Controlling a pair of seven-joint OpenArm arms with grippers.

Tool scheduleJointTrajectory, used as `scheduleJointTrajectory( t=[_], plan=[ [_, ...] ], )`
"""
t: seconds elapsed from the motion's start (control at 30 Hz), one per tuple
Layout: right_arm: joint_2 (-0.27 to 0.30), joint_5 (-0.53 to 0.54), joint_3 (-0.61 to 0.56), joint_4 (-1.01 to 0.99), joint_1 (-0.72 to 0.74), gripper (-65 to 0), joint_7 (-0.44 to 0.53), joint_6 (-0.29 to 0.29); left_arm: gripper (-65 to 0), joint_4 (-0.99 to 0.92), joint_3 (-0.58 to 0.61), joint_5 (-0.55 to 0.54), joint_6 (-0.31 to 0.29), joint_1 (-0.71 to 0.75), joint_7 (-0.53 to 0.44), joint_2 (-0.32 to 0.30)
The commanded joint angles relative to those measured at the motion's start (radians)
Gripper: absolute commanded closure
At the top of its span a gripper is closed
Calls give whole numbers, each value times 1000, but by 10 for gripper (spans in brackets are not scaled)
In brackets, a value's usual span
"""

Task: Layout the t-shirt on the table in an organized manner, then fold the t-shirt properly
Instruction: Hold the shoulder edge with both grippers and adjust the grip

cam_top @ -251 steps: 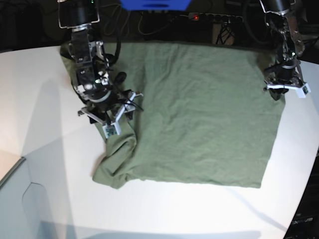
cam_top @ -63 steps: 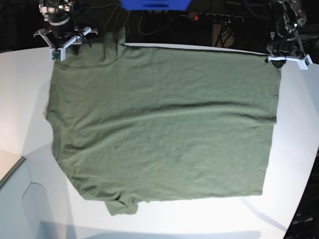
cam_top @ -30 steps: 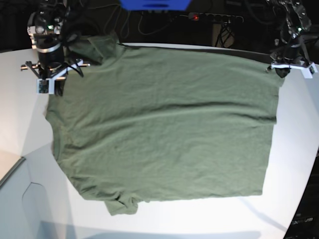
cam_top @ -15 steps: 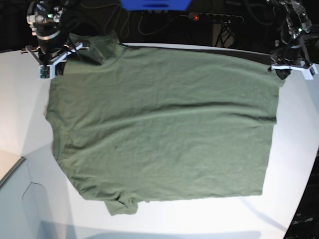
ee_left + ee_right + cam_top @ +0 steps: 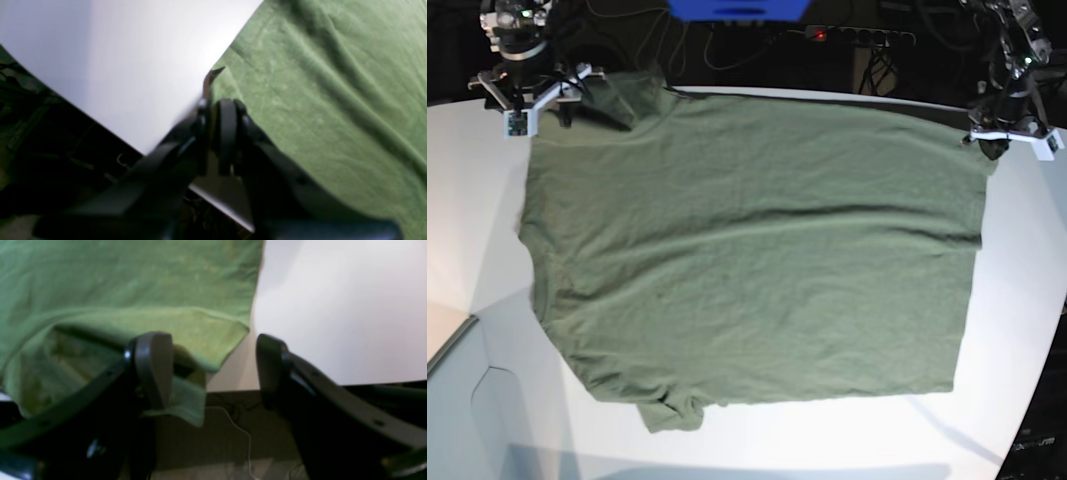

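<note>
The olive-green t-shirt (image 5: pixel 757 250) lies spread nearly flat on the white table (image 5: pixel 467 200). One sleeve is bunched at the near edge (image 5: pixel 672 410). My right gripper (image 5: pixel 532 100) stands open at the shirt's far left corner. In the right wrist view its jaws (image 5: pixel 213 353) are wide apart. The sleeve (image 5: pixel 200 336) lies loose beside one finger (image 5: pixel 155 363) and droops over the table's back edge. My left gripper (image 5: pixel 1009 138) sits at the far right corner. Seen from the left wrist camera, it (image 5: pixel 222 106) is shut on the t-shirt's (image 5: pixel 333 83) hem corner.
Past the table's back edge are a power strip with a red light (image 5: pixel 857 35), dark cables and a blue object (image 5: pixel 737 10). The table's curved edge runs close behind both grippers. A grey ledge (image 5: pixel 457 350) borders the near left.
My right gripper has risen and moved to the shirt's far left corner. The left gripper has shut and risen, and the shirt's body has been spread out.
</note>
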Motion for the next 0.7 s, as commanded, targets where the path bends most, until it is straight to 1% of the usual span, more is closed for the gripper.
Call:
scheduleJointTrajectory(
  t=[0.0, 0.27, 0.3, 0.33, 0.37, 0.4, 0.47, 0.53, 0.63, 0.67],
  plan=[
    [2, 4, 1, 10, -3, -396, 18, 12, -49, 14, -2, -2, -5, -2, -18, -8],
    [4, 6, -2, -45, 8, -395, 16, 13, -49, 14, -2, -2, -5, -2, -18, -7],
    [4, 6, -2, -50, 10, -394, 16, 24, -49, 14, -2, -2, -5, -2, -18, -7],
    [4, 6, -2, -55, 19, -390, 14, 50, -49, 14, -2, -2, -5, -2, -18, -7],
    [4, 6, 0, -61, 26, -377, 14, 88, -49, 14, -2, -2, -5, -2, -18, -5],
    [4, 6, 3, -75, 31, -352, 14, 128, -49, 14, -2, -2, -5, -2, -18, -5],
    [4, 4, 4, -98, 48, -278, 13, 196, -49, 14, -2, -2, -5, -2, -18, -5],
    [5, 3, 6, -122, 56, -180, 13, 234, -49, 14, -2, -2, -5, -2, -18, -5],
    [7, 3, 6, -134, 62, -34, 13, 240, -49, 14, -2, 0, -5, -2, -18, -5],
    [7, 3, 6, -134, 66, 0, 13, 240, -49, 14, -2, 0, -5, -2, -18, -5]
  ],
)
